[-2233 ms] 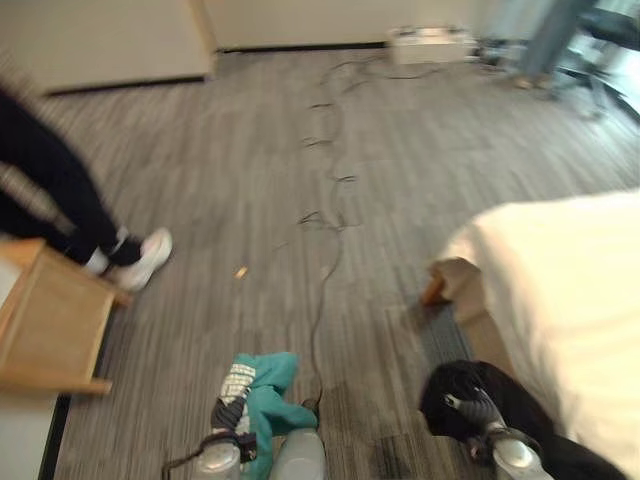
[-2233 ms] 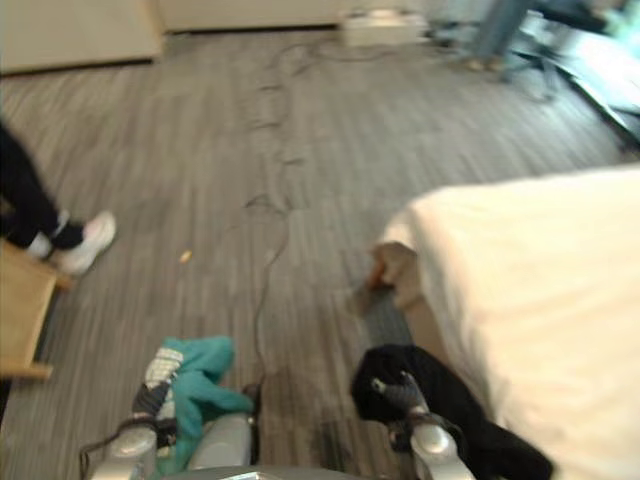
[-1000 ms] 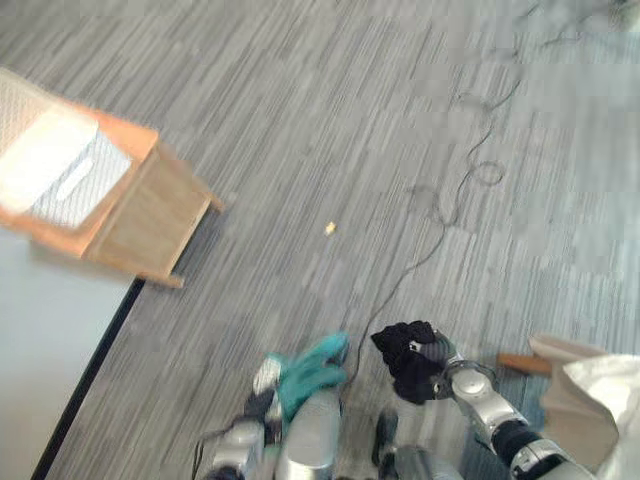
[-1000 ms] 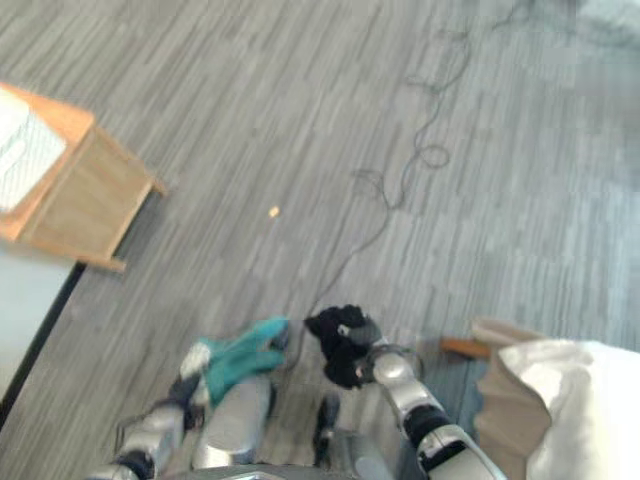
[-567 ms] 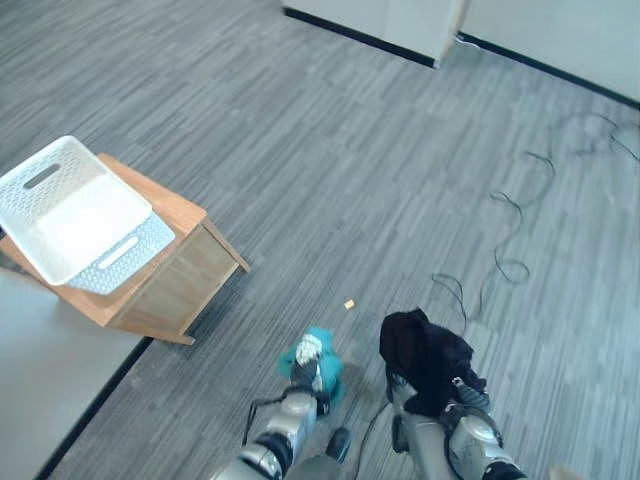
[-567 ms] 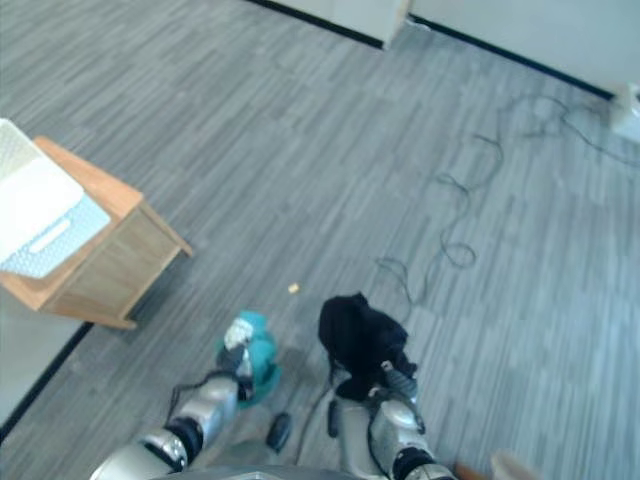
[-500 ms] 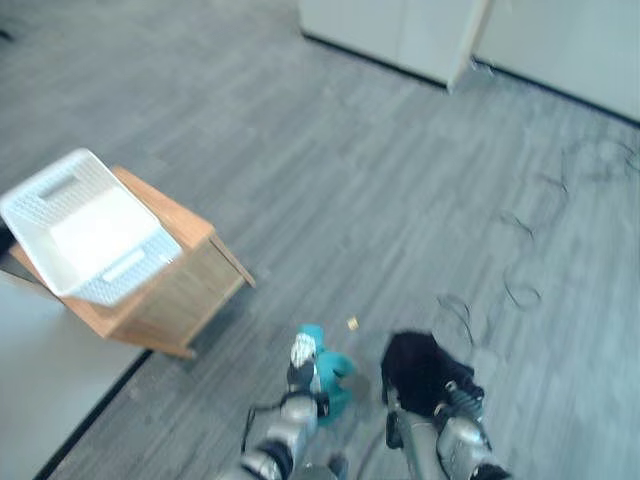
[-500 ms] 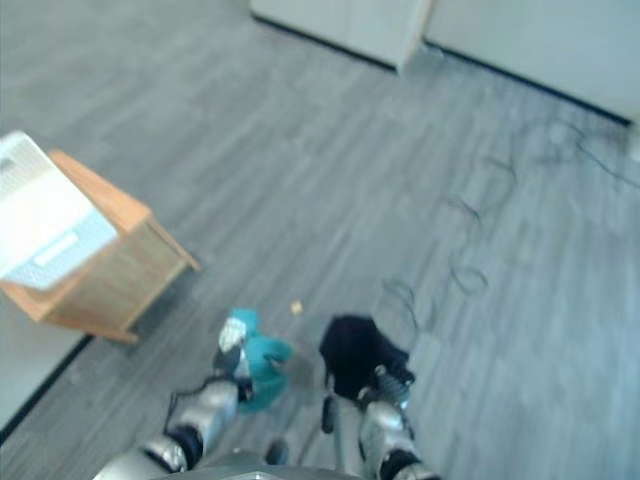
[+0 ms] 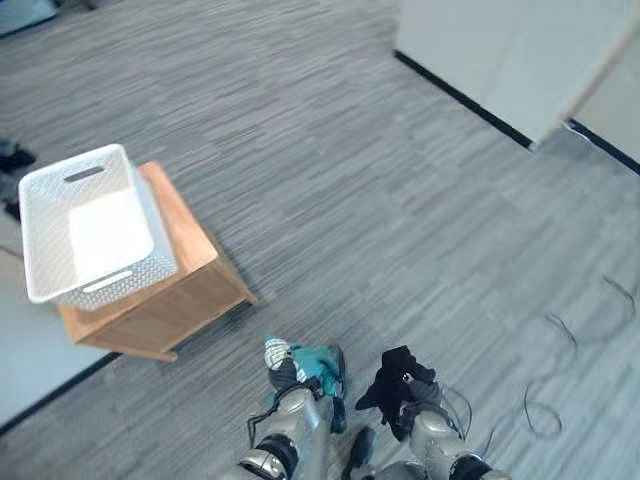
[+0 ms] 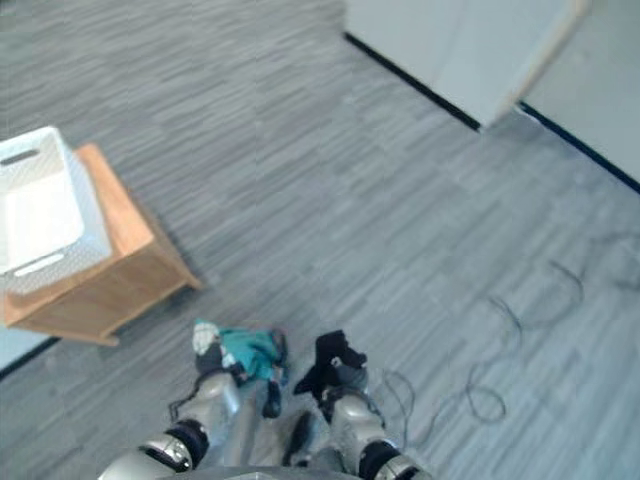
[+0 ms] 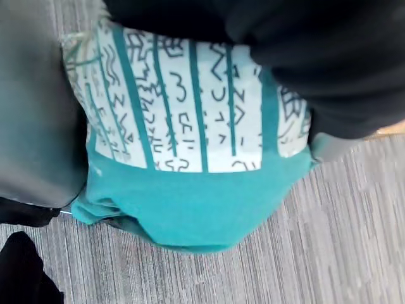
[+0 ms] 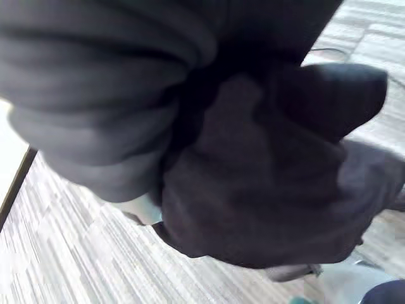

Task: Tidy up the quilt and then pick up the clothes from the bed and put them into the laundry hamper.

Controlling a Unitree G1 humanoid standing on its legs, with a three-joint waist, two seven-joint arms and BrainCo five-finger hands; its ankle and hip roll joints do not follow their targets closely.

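1. Left hand (image 9: 283,372) is clamped on a teal garment (image 9: 318,366), bunched up low in the head views. The left wrist view shows teal cloth with a white patterned panel (image 11: 190,107) pressed close against the hand.
2. Right hand (image 9: 412,398) is clamped on a black garment (image 9: 395,372), wadded just beside the teal one. The right wrist view shows dark folds (image 12: 253,190) hanging past the hand, with grey carpet (image 12: 76,253) below.
3. The white laundry hamper (image 9: 88,222), perforated and with slot handles, sits on a low wooden stand (image 9: 190,280) well apart from both hands, ahead and to the robot's left. Its mouth faces up and looks empty.
4. Step in hand, as I judge it: carrying both garments across the carpeted floor (image 9: 330,160) to the hamper.
5. To do it well: keep both grasps closed until each hand is over the hamper's mouth. Loose cloth trails below each hand, so I would lift high enough for the hanging ends to clear the rim.
6. Approach squarely. The stand is narrow, and a nudge could shift the hamper.
7. Release one garment at a time, the nearer left hand first, so neither drapes over the rim.
8. A thin cable (image 9: 560,350) lies on the floor to the right, away from the likely path.
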